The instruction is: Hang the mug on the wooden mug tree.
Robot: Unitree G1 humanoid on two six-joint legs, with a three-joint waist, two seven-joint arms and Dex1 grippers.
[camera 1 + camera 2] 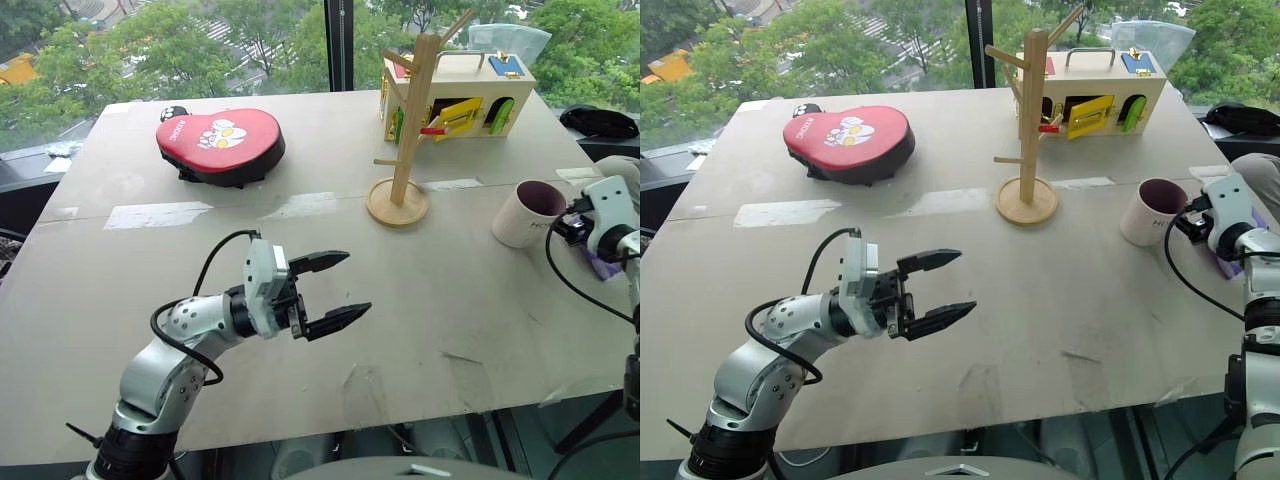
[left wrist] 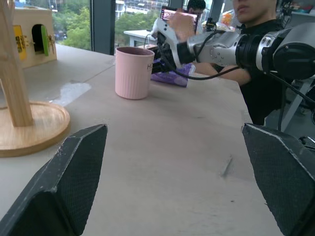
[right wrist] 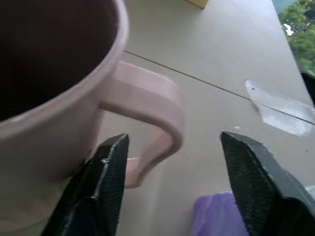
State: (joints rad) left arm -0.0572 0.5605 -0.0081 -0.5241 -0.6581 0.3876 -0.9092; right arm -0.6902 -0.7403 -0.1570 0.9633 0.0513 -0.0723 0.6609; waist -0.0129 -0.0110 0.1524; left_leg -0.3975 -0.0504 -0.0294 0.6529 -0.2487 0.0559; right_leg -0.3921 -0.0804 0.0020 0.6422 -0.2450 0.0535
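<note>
Right wrist view, up close: right gripper (image 3: 170, 184) spread wide around the mug (image 3: 44, 98) handle, one finger (image 3: 106, 182) tucked against the mug wall under the handle loop, the other off to the far side, not touching. Not pinched yet. Purple tissue packet (image 3: 219, 214) right below the fingers.

From the head camera, nearest: left gripper (image 1: 338, 291) hovering over the table (image 1: 120, 300), jaws also spread, holding nothing, pointing across toward the right arm. Mug standing upright just in front of the right gripper's fingers. Wooden mug tree (image 1: 405, 130) a bit beyond and left of the mug, pegs bare. Further back: wooden latch box (image 1: 470, 95) behind the tree, red cartoon pouch (image 1: 220, 140) way off left.
</note>
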